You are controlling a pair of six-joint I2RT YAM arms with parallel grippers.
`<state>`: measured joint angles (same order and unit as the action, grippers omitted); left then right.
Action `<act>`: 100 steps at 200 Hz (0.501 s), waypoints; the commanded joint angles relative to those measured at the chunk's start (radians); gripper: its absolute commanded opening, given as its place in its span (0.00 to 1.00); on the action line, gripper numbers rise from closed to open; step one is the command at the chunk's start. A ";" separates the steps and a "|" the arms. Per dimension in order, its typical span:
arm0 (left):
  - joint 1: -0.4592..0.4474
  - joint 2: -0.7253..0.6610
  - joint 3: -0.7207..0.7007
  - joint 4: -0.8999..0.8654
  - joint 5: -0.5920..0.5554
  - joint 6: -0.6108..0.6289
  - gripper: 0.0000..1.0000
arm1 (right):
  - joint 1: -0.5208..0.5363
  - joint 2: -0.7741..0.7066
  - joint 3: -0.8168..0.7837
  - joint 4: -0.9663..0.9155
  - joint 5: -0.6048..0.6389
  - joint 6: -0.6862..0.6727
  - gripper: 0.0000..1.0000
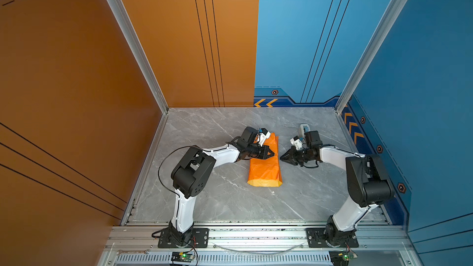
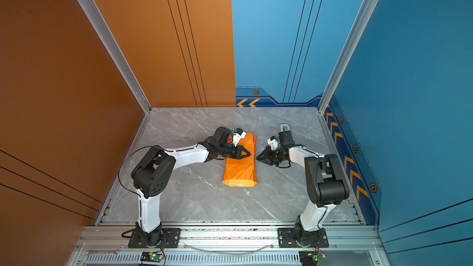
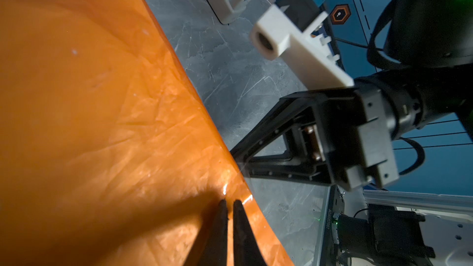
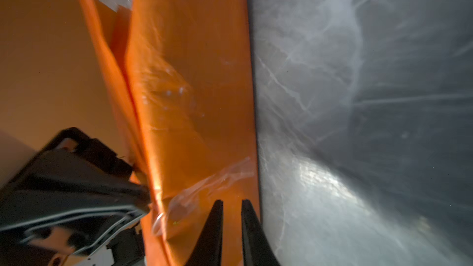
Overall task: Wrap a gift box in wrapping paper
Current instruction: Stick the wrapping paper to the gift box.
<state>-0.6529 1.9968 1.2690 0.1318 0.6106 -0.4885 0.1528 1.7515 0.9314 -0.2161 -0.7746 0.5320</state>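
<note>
In both top views, the glossy orange wrapping paper (image 1: pixel 265 167), folded into a long creased tube with a pale yellow end, lies in the middle of the grey marble tabletop (image 1: pixel 217 200). The left gripper (image 1: pixel 273 153) is over its far half. The right gripper (image 1: pixel 281 157) stands just beside it, not touching.

In the left wrist view, the left fingers (image 3: pixel 220 226) are closed over the paper and hold nothing.

In the right wrist view, the right fingers (image 4: pixel 252 226) are almost together and empty.
</note>
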 commanded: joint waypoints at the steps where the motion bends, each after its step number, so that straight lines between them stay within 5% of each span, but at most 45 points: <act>1: -0.012 0.023 -0.005 -0.115 -0.035 0.030 0.10 | 0.022 0.037 0.031 0.009 0.054 0.020 0.14; 75: -0.040 0.054 0.050 -0.121 -0.003 0.041 0.10 | 0.081 0.063 0.017 0.097 0.028 0.071 0.12; 100: -0.040 0.054 0.049 -0.118 -0.008 0.041 0.10 | 0.058 0.015 0.018 0.032 0.065 0.042 0.19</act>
<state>-0.6731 2.0109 1.3155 0.0860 0.6106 -0.4671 0.2089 1.8118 0.9398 -0.1669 -0.7227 0.5854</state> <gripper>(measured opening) 0.101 0.147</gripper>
